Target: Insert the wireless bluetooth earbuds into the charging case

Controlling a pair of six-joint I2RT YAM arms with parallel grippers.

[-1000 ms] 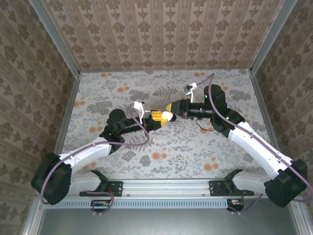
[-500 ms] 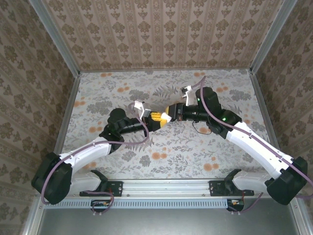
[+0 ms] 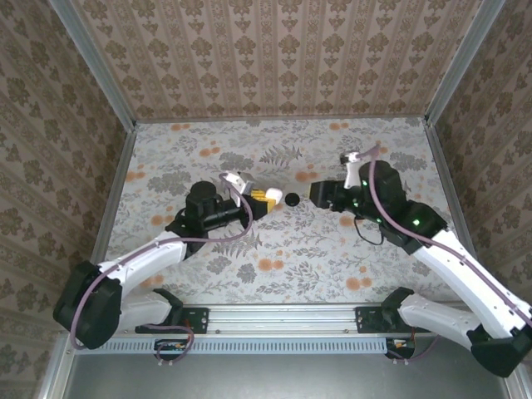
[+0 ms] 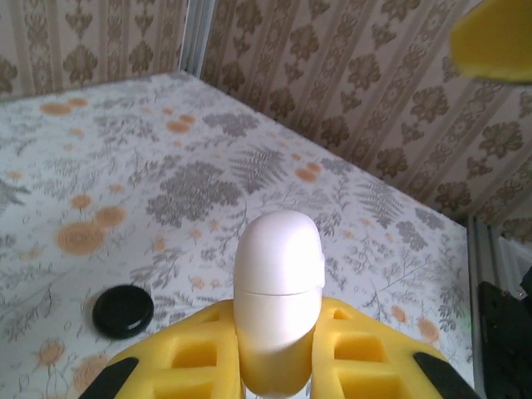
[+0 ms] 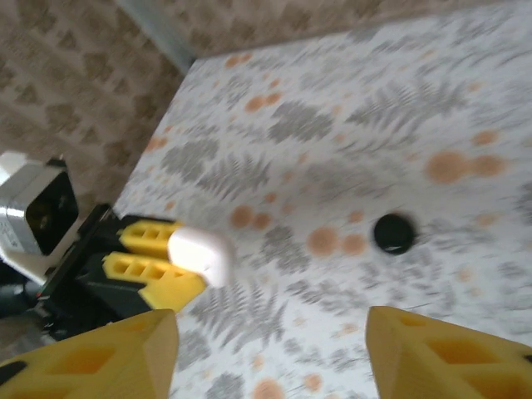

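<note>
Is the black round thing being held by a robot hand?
No, the black round thing lies alone on the flowered table, nothing touching it.

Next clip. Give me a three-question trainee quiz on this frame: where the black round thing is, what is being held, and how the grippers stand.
1. True or false: the black round thing lies on the table between the two grippers, touched by neither.
2. Multiple choice: the left gripper holds
A) nothing
B) a white capsule-shaped object
C) the black round thing
3. Fill in: the yellow fingers of the right gripper stand ____, with nothing between them.

Key: 1 true; 2 B; 3 open.
</note>
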